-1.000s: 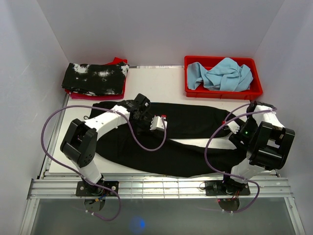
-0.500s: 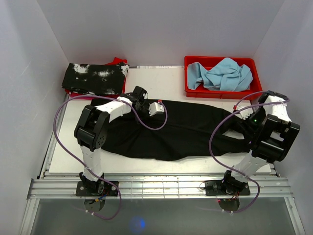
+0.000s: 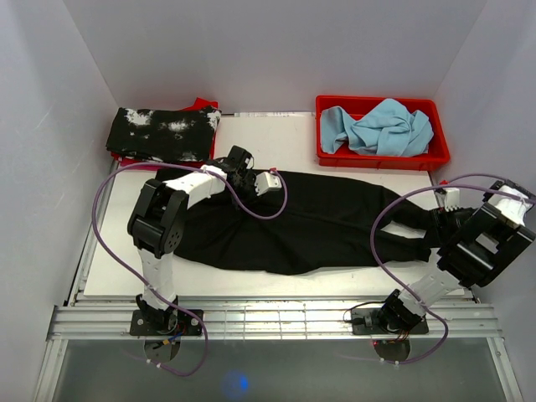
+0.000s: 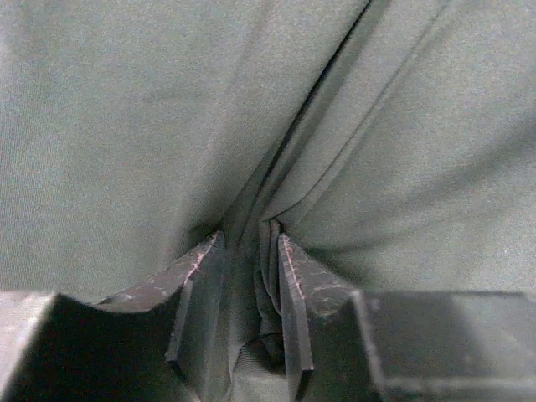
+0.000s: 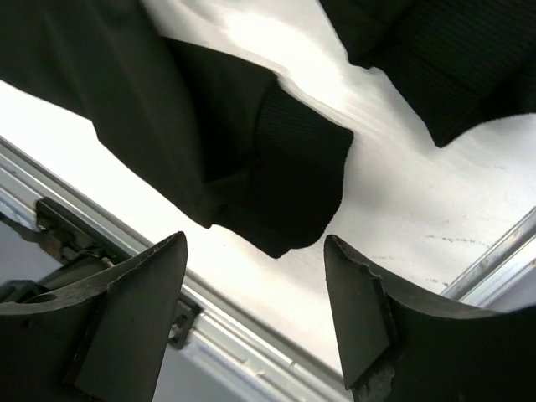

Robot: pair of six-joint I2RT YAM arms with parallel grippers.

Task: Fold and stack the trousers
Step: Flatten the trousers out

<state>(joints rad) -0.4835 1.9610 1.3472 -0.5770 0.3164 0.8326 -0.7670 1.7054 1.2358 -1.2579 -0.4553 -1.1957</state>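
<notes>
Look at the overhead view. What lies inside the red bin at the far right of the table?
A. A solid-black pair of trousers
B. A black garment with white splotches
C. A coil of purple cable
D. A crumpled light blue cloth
D: the red bin holds only a bunched-up light blue cloth, plainly seen in the overhead view.

The left arm (image 3: 180, 188) was bent forward at the elbow, the left gripper (image 4: 249, 240) set low with jaws narrowly parted. The right arm (image 3: 481, 247) was folded (elbow raised), the right gripper (image 5: 255, 243) spread wide.
</notes>
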